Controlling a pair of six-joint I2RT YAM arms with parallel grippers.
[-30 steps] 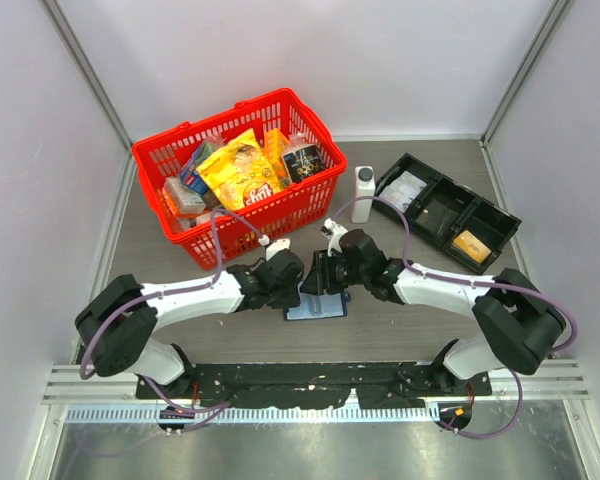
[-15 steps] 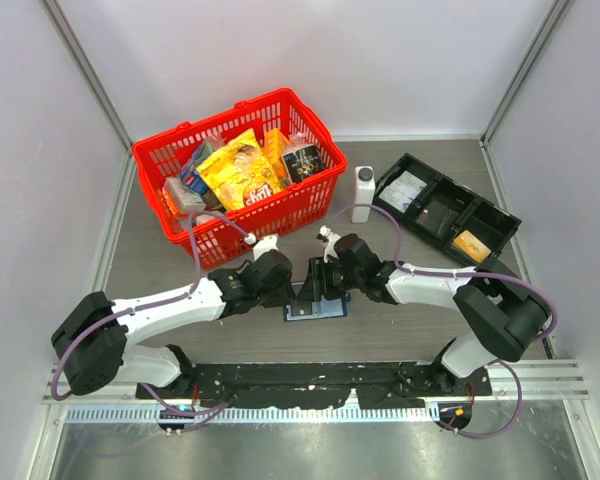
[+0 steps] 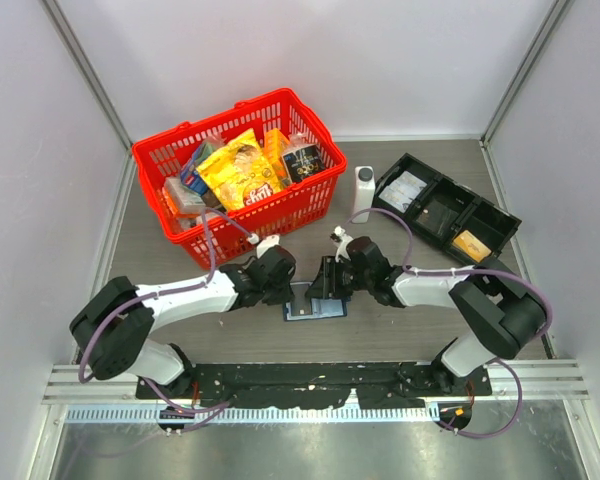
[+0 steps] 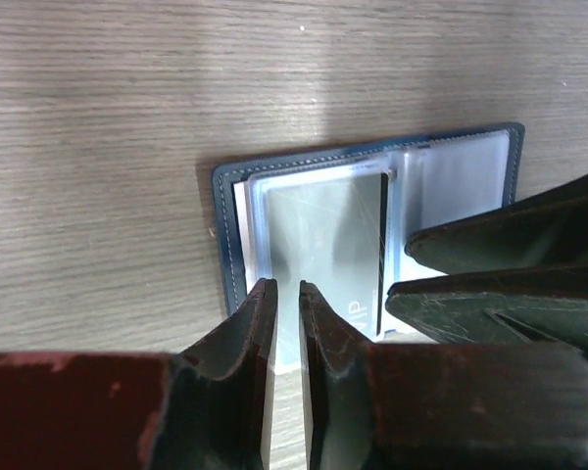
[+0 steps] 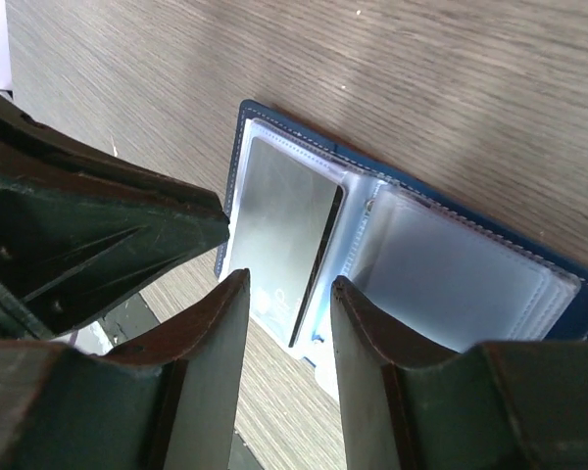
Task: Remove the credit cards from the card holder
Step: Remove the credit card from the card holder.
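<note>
**Open card holder with both pincers at the sleeve.** The card holder [image 3: 315, 308] lies spread flat on the counter [image 3: 400, 345] at lower centre of the overhead view, between the two arms. Its clear sleeves face upward, so the contents can be reached from above. A grey credit card [image 4: 323, 240] sits in the sleeve at centre of the left wrist view, one long edge showing dark beside the fold. It is not yet out.

The left pincer [image 4: 285, 313], at the bottom of its own view, is nearly pressed together, with only a slit between the fingers. It stands at the sleeve's near edge, and whether it nips the plastic cannot be told. It is probably placed there to steady or lift the sleeve.

The right pincer [image 5: 289, 294] is spread and grips nothing. It straddles the card's near end, apparently so that it can close on the card and draw it out along the sleeve.

The red basket [image 3: 270, 215] and black tray [image 3: 440, 215] stand in the upper part of the frame, well apart from the work.
</note>
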